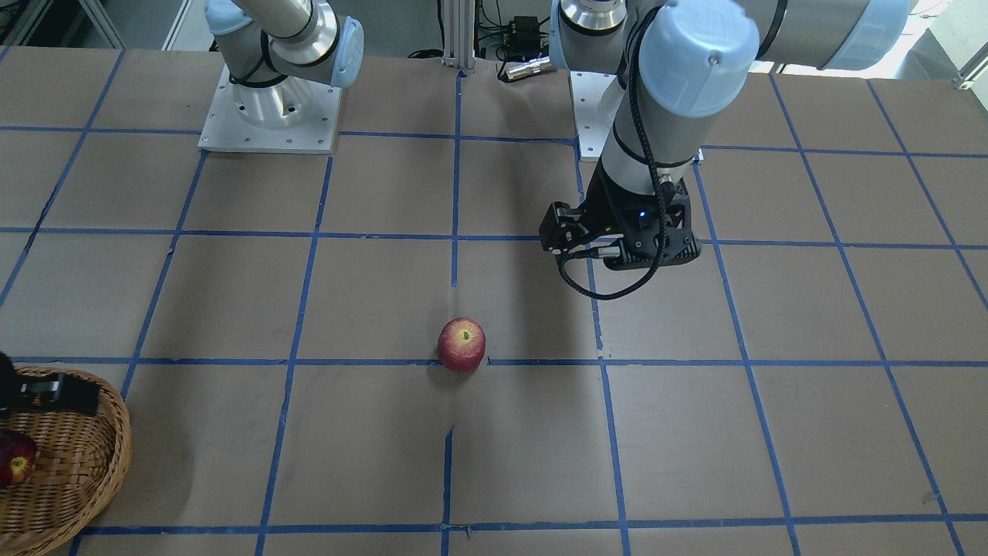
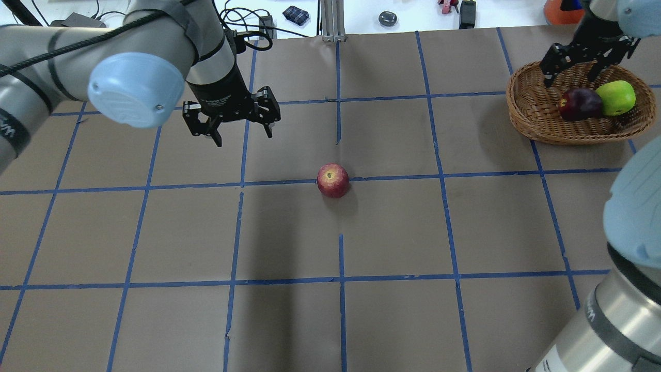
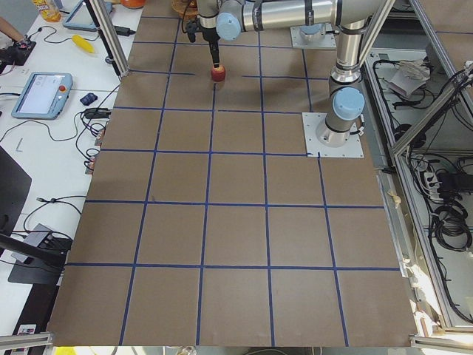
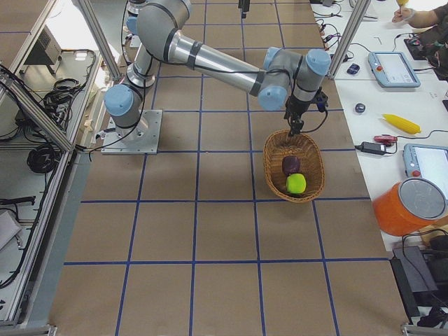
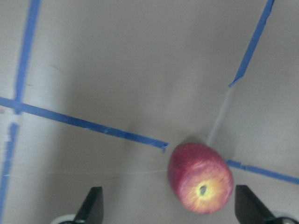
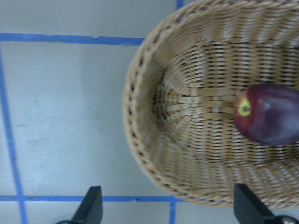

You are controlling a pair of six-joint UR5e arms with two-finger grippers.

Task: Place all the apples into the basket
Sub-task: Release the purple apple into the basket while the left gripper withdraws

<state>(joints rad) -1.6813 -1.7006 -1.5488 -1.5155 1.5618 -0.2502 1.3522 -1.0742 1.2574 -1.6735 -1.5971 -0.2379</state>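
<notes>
A red apple (image 2: 333, 180) with yellowish patches sits alone on the table's middle, on a blue tape line (image 1: 461, 344). My left gripper (image 2: 232, 123) is open and empty, hovering above the table to the apple's left; its wrist view shows the apple (image 5: 201, 177) below, between the fingertips (image 5: 93, 205). The wicker basket (image 2: 532, 121) stands at the far right and holds the purple-maroon apple (image 2: 581, 103) and the yellow-green apple (image 2: 615, 97). My right gripper (image 2: 570, 77) is open and empty above the basket's far rim (image 6: 140, 116), next to the purple apple (image 6: 268, 114).
Blue tape lines (image 2: 341, 279) grid the brown table. The two arm bases (image 1: 270, 116) stand at the robot's side. Small items and cables (image 2: 295, 14) lie past the far edge. An orange bucket (image 4: 413, 206) and tablets sit on the side bench.
</notes>
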